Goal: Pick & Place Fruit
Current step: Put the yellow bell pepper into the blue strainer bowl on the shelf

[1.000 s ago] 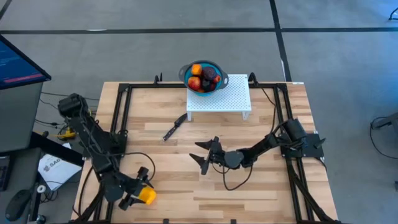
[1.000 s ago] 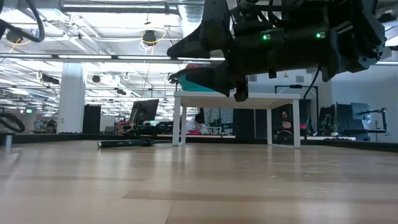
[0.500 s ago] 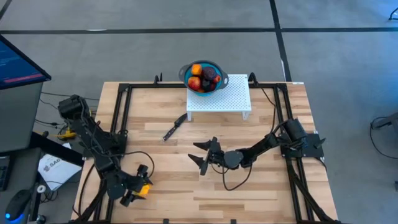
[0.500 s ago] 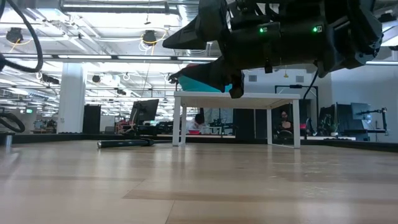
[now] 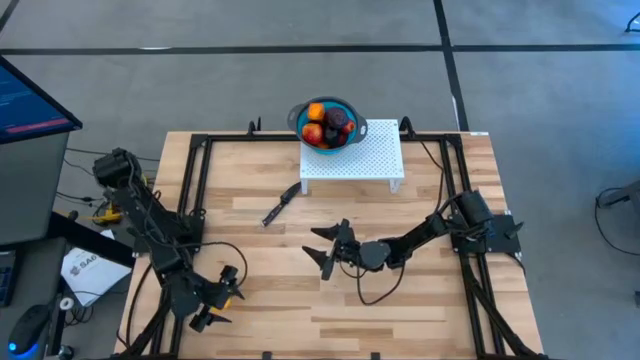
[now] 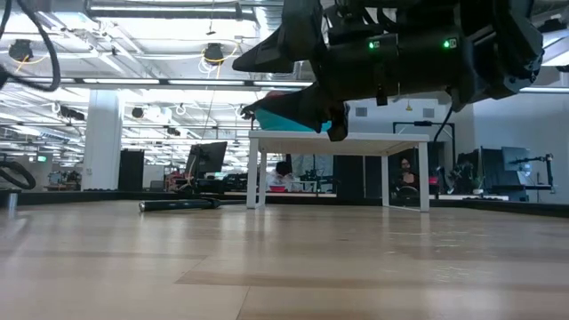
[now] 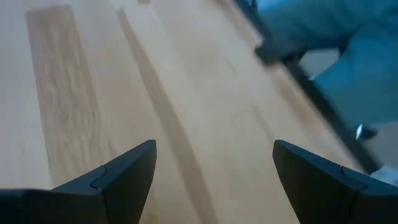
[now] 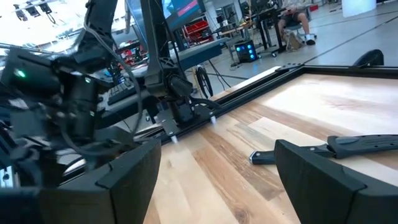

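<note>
Several small toy fruits [image 5: 326, 124], red, orange and dark purple, lie heaped in the blue bowl [image 5: 301, 113]. The bowl stands on a white perforated stand [image 5: 365, 158] at the table's far edge. My right gripper [image 5: 322, 250] hangs open above the middle of the table, pointing toward the left side, with nothing between its fingers [image 8: 214, 186]. My left gripper [image 5: 224, 298] is open low over the near left corner, and its wrist view [image 7: 211, 180] shows only bare wood between the fingers. A speck of yellow-orange [image 5: 232, 294] shows beside it; what it is, I cannot tell.
A slim black knife [image 5: 281, 204] lies on the wood between the stand and the left arm, also seen in the right wrist view [image 8: 339, 147] and the low view [image 6: 178, 204]. Black frame rails [image 5: 190, 190] run along the table's edges. A cable [image 5: 375, 295] trails below the right arm.
My left gripper has drawn a little toward the far edge and turned. The yellow-orange thing that showed plainly beside it a second ago is now almost wholly hidden by it. My right gripper has drifted slightly toward the left.
</note>
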Motion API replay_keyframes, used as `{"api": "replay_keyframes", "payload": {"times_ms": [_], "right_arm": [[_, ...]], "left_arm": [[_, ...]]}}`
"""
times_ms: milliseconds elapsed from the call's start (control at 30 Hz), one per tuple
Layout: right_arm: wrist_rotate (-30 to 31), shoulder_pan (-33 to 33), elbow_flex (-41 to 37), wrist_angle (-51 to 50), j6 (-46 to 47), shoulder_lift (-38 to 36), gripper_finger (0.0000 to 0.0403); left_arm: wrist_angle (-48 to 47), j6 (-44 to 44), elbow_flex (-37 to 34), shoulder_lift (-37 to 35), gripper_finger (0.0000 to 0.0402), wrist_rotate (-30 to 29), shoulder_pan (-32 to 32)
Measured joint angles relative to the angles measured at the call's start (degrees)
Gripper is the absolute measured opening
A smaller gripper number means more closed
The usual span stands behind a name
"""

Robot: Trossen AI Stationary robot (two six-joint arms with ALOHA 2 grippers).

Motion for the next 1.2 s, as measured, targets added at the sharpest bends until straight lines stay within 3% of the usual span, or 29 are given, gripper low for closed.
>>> {"api": "replay_keyframes", "payload": {"times_ms": [133, 233, 367, 500, 567, 667, 833, 867, 967, 1033, 1200], "right_arm": [[0.0, -0.4, 0.0, -0.2, 0.0, 0.0, 0.0306], [0.0, -0.4, 0.0, -0.4, -0.2, 0.0, 0.0306], [-0.2, -0.6, 0.0, -2.0, -0.5, 0.0, 0.0306], [-0.2, -1.2, 0.0, -4.4, -0.5, 0.0, 0.0306], [-0.2, -1.7, 0.0, -5.9, -0.5, 0.0, 0.0306], [-0.5, -2.0, 0.0, -7.1, -0.5, 0.0, 0.0306], [-1.5, -2.2, 0.0, -7.8, -0.6, 0.0, 0.0306], [-1.5, -2.2, 0.0, -8.5, -0.6, 0.0, 0.0306], [-1.4, -2.2, 0.0, -10.3, -0.6, 0.0, 0.0306], [-1.4, -2.2, 0.0, -11.0, -0.6, 0.0, 0.0306], [-1.4, -2.2, 0.0, -11.1, -1.6, 0.1, 0.0306]], "left_arm": [[-0.7, -6.7, 0.5, -4.0, 0.0315, 0.0, 1.5], [-6.6, -21.0, 0.5, -7.0, 0.0314, 0.5, 3.2], [-17.8, -41.0, 0.5, -10.6, 0.0314, 12.1, 8.3], [-26.2, -48.2, 0.5, -13.3, 0.0314, 26.6, 15.3], [-28.8, -48.5, 0.5, -14.2, 0.0314, 30.4, 19.1], [-29.6, -48.7, 0.5, -15.2, 0.0314, 31.5, 23.3], [-29.2, -48.0, 0.4, -15.6, 0.0314, 26.6, 26.7], [-28.4, -44.9, 0.3, -15.6, 0.0314, 27.3, 27.7], [-25.6, -31.1, 0.7, -15.4, 0.0314, 37.5, 29.5], [-26.0, -26.5, 1.5, -15.4, 0.0314, 42.3, 29.0], [-27.1, -15.5, 5.0, -14.2, 0.0314, 44.1, 25.5]]}}
